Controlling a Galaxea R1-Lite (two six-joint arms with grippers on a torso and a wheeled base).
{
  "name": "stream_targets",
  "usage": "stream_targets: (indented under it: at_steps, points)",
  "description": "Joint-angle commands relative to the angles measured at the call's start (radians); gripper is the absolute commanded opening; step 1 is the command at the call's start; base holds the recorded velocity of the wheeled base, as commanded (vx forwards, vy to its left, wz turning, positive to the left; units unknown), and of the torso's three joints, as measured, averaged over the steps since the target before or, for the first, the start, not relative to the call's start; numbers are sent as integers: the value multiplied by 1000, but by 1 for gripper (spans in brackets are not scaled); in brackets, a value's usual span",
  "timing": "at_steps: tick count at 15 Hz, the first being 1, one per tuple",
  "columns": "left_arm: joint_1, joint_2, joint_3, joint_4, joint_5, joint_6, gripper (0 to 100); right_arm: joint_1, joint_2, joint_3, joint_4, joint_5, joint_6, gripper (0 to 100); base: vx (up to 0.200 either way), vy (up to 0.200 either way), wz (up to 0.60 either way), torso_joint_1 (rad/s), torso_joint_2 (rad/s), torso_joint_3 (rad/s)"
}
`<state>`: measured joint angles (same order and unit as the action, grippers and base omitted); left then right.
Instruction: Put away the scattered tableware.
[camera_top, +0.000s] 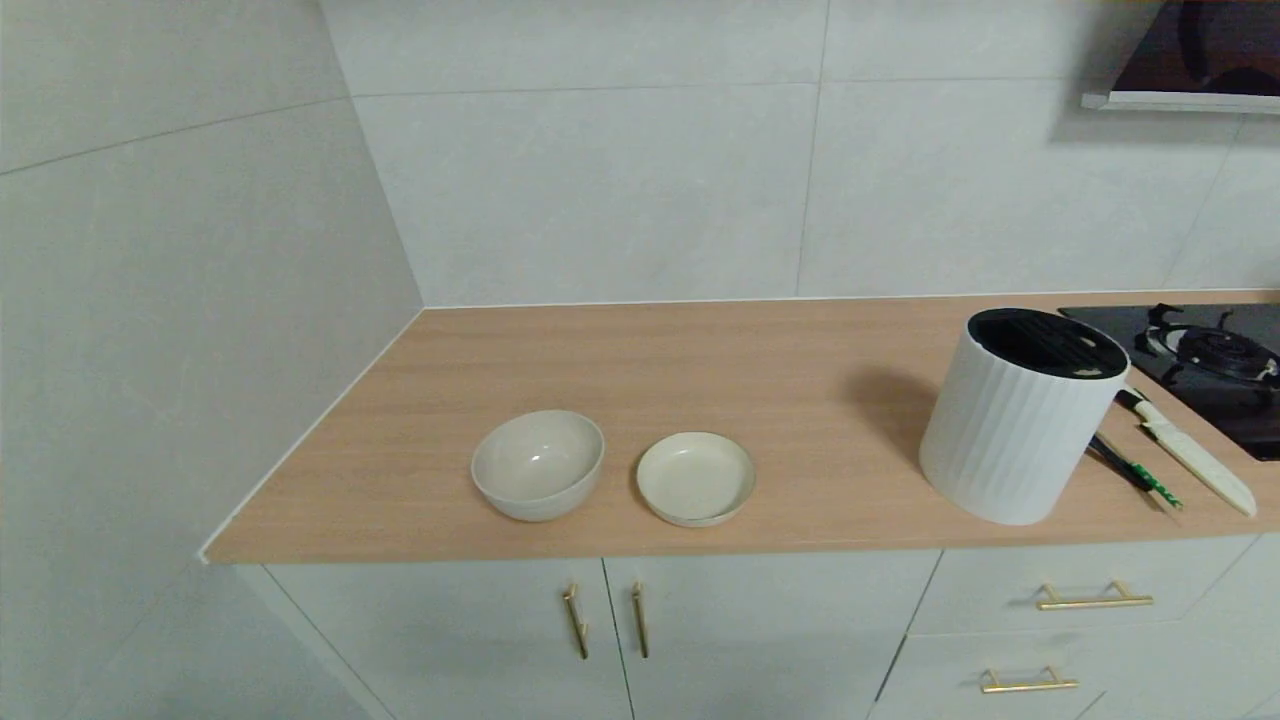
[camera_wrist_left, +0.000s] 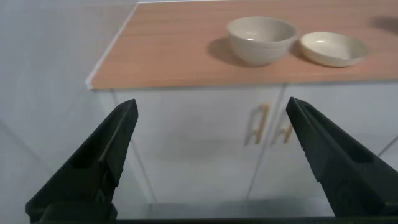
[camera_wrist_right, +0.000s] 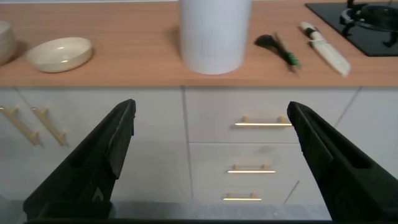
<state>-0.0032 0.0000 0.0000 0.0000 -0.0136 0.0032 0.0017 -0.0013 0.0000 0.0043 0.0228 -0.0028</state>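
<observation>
A cream bowl (camera_top: 538, 464) (camera_wrist_left: 260, 39) and a shallow cream dish (camera_top: 696, 477) (camera_wrist_left: 333, 48) (camera_wrist_right: 60, 53) sit side by side near the counter's front edge. To their right stands a white ribbed utensil holder (camera_top: 1015, 415) (camera_wrist_right: 214, 34) with a black slotted top. Beside it lie a black and green utensil (camera_top: 1137, 471) (camera_wrist_right: 281, 49) and a white-bladed knife (camera_top: 1188, 451) (camera_wrist_right: 324, 48). My left gripper (camera_wrist_left: 211, 118) is open, held low in front of the cabinet, below the bowl. My right gripper (camera_wrist_right: 211, 118) is open too, in front of the drawers under the holder.
The wooden counter (camera_top: 700, 360) meets tiled walls at the left and back. A black gas hob (camera_top: 1210, 360) (camera_wrist_right: 360, 18) sits at the far right. Below are cabinet doors with brass handles (camera_top: 575, 620) and drawers (camera_top: 1095, 598).
</observation>
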Motion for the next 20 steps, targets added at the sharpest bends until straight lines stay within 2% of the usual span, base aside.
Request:
stream_targets:
  at_steps: [1,7,20]
  points:
    - [0,2,0,0,0,0,100,0,1,0,0,0,0,100,0,200,0,2,-7,2]
    - [0,2,0,0,0,0,100,0,1,0,0,0,0,100,0,200,0,4,0,2]
    - [0,2,0,0,0,0,100,0,1,0,0,0,0,100,0,0,0,0,0,0]
